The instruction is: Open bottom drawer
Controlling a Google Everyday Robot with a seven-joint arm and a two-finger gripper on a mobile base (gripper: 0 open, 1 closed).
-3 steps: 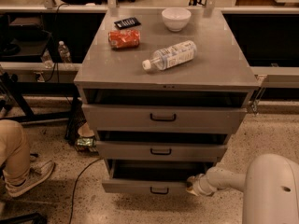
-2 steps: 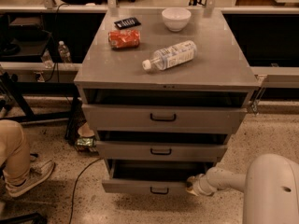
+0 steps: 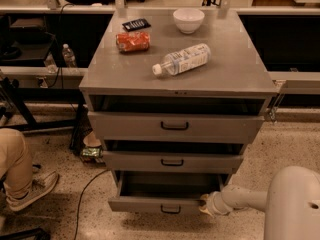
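The bottom drawer [image 3: 150, 204] of the grey metal cabinet is pulled out further than the two above it, and its dark inside shows. Its small black bar handle [image 3: 170, 210] sits at the centre of the short front. My gripper [image 3: 204, 203] is at the right end of the drawer front, touching its upper edge, on a white arm [image 3: 245, 198] that comes in from the lower right. The middle drawer [image 3: 172, 161] and the top drawer [image 3: 175, 127] stand slightly out.
On the cabinet top [image 3: 235, 59] lie a plastic bottle [image 3: 182, 59], a red drink can [image 3: 132, 41], a white bowl [image 3: 188, 20] and a black item [image 3: 136, 24]. A person's leg and shoe [image 3: 22, 179] are at the left. A cable [image 3: 82, 199] runs over the floor.
The drawer stands slightly further out than a second ago. The gripper has stayed at its right end.
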